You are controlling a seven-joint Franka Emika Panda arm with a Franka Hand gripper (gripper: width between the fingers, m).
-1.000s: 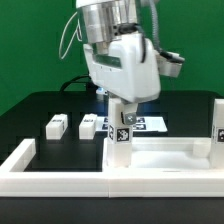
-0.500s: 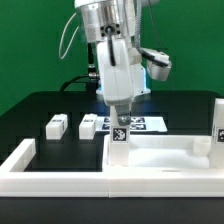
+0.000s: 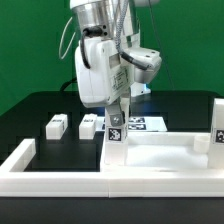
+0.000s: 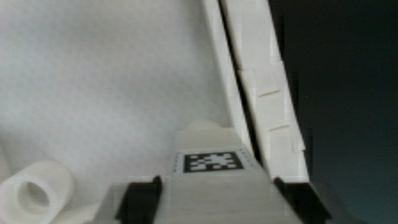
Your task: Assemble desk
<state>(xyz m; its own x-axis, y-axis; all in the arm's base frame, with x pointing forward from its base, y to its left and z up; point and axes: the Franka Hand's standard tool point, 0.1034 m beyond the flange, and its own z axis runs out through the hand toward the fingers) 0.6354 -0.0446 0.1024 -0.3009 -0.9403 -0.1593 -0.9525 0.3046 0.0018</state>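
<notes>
My pincer (image 3: pixel 117 110) is closed on a leg block (image 3: pixel 117 133), one finger pressed to each of two opposite sides. The block stands upright with its tag toward the exterior camera. It is at the near corner of the desk top (image 3: pixel 160 158), on the exterior view's left. In the wrist view my fingers (image 4: pixel 146 196) flank the block, the desk top's rim runs just beside it, and a round socket (image 4: pixel 36 195) shows in the tray floor nearby. I cannot tell whether the block's foot touches the tray. A loose leg block (image 3: pixel 89 125) and a second loose leg block (image 3: pixel 57 125) lie apart on the black worktop (image 3: pixel 40 108), off the desk top's left end. Another upright leg block (image 3: pixel 218 120) stands at its right end. The marker board (image 3: pixel 148 122) lies behind the desk top, and the long white bar (image 3: pixel 20 158) lies before it.
</notes>
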